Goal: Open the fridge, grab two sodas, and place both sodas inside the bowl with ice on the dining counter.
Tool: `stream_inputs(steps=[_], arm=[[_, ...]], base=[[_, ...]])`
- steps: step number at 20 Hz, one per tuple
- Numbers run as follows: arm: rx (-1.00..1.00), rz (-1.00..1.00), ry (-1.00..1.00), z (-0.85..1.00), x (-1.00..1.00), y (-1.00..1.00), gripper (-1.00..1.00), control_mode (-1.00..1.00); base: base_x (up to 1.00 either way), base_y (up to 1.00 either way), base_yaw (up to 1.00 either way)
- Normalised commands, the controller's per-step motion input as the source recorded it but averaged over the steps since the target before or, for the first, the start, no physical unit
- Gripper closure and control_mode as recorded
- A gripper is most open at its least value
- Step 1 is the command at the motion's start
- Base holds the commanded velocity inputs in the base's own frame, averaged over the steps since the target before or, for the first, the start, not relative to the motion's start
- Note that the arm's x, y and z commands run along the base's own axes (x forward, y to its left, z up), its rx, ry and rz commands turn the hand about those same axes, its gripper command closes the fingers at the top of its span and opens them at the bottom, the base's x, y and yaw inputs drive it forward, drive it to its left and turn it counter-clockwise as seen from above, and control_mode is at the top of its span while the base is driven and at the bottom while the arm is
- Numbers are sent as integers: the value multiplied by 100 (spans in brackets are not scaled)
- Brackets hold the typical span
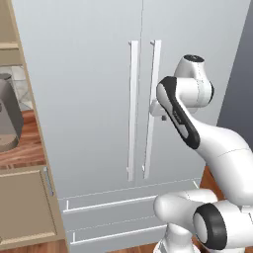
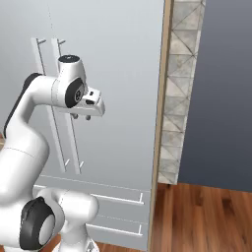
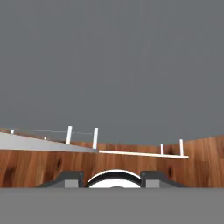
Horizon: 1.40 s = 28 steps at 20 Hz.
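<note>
Tool (image 2: 81,117) raised at mid-height of the fridge (image 1: 89,99), close in front of the right door beside its long vertical handle (image 1: 152,108); wrist block pointing down, two short dark finger stubs showing under it in the right base view. Fingers set wide apart, nothing between them; contact with the handle impossible to judge. Both fridge doors shut, twin bar handles side by side at the centre seam, left handle (image 1: 132,111) untouched. Two drawers below, each with a thin horizontal bar (image 1: 106,203). Beige wooden cabinet (image 1: 27,212) left of the fridge, with a grey appliance (image 1: 7,118) on its reddish-brown tabletop. Patterned tile wall strip (image 2: 179,93) at the fridge's right edge, dark grey wall beyond, wood floor (image 2: 206,216) beneath.
</note>
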Motion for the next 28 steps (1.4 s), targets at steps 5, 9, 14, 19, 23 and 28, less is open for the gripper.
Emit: stream_inputs(steps=[5,9,14,19,23,28], arm=[[0,0,0,0,-10,0,-100,100],[0,0,0,0,0,0,-100,100],[0,0,0,0,0,0,-100,100],[0,0,0,0,0,0,-100,100],[0,0,0,0,0,0,-100,100],[0,0,0,0,0,0,-100,100]], base=[[-45,8,2],[-71,46,0],[-21,42,0],[-1,16,0],[0,1,0],[-22,-4,0]])
